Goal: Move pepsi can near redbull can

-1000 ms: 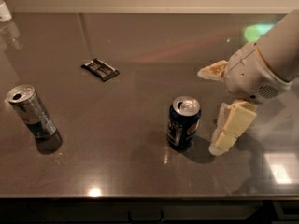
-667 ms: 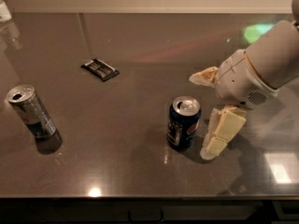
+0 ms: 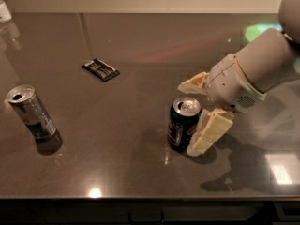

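Now: cream end effector (image 3: 188, 118) open astride short dark blue pepsi can (image 3: 183, 125) on grey bench (image 3: 140, 55); can off-centre, closing may topple it.

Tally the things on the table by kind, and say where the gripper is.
Drink cans: 2 (pepsi can, redbull can)
Dark flat packet: 1
Pale object cut off at the far left corner: 1
Total: 4
Gripper, not counted: at the pepsi can's right side, jaws open.

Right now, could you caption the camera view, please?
Gripper, jaws open, beside the pepsi can; redbull can stands far off.
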Motion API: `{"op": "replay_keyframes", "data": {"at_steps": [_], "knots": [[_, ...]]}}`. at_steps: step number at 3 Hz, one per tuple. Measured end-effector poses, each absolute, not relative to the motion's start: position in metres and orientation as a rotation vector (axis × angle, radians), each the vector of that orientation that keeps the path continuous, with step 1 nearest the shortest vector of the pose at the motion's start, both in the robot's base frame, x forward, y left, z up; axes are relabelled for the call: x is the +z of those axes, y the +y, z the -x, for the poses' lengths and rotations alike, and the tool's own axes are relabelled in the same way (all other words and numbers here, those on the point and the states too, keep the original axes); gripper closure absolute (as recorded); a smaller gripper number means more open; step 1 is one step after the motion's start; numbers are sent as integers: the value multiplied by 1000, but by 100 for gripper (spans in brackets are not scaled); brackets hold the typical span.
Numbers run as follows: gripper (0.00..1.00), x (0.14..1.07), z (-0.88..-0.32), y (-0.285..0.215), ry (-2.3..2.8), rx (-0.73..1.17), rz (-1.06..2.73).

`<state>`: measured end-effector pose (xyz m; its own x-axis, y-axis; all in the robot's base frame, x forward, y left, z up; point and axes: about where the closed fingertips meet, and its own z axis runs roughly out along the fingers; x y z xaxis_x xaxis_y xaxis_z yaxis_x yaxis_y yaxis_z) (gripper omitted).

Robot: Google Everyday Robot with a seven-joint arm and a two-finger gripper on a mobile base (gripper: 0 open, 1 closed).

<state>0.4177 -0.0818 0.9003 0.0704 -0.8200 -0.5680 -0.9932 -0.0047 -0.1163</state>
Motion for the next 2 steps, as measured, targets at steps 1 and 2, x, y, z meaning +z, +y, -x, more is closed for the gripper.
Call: {"op": "replay_keyframes", "data": {"at_steps": [1,2], "knots": [[38,898,-421,-77,1783,486,1874],[62,898,-425,-74,1781,498,1874]]}}
